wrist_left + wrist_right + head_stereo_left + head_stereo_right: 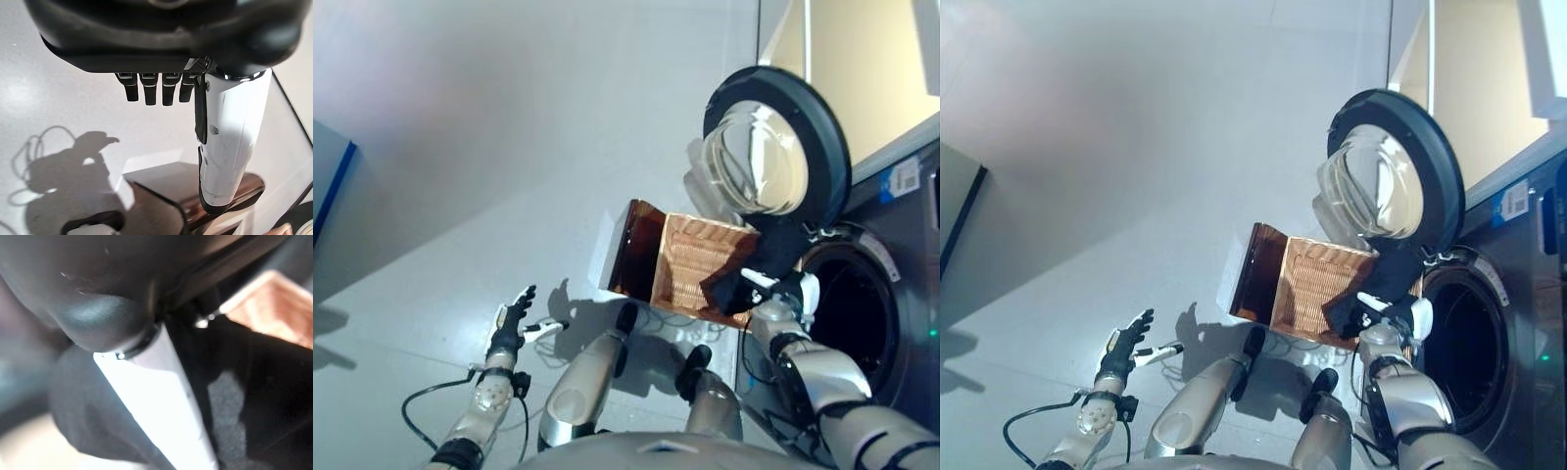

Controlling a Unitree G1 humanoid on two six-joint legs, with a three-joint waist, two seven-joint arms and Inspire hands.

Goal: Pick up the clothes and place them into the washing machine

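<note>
— Black cloth (771, 257), a soft dark garment, hangs bunched in the right hand (781, 290) at the right of the frame, just left of the drum opening (850, 313). Is it properly held?

— By the look of it, yes: the right wrist view shows dark fabric wrapped about the white thumb (161, 406), so the hand is closed on the cloth. It should be light and limp, likely to drape and snag on the rim, so a grip on a gathered bunch suits it better than an edge.

— And behind it?

— A brown basket (690, 261) is at centre, touching or just behind the cloth; no more clothes can be seen in it. The door (773, 147) is swung open at upper left of the washer (901, 284).

— The other hand?

— The left hand (514, 318) sits at lower left over the floor (489, 147), fingers straight, holding nothing.
</note>
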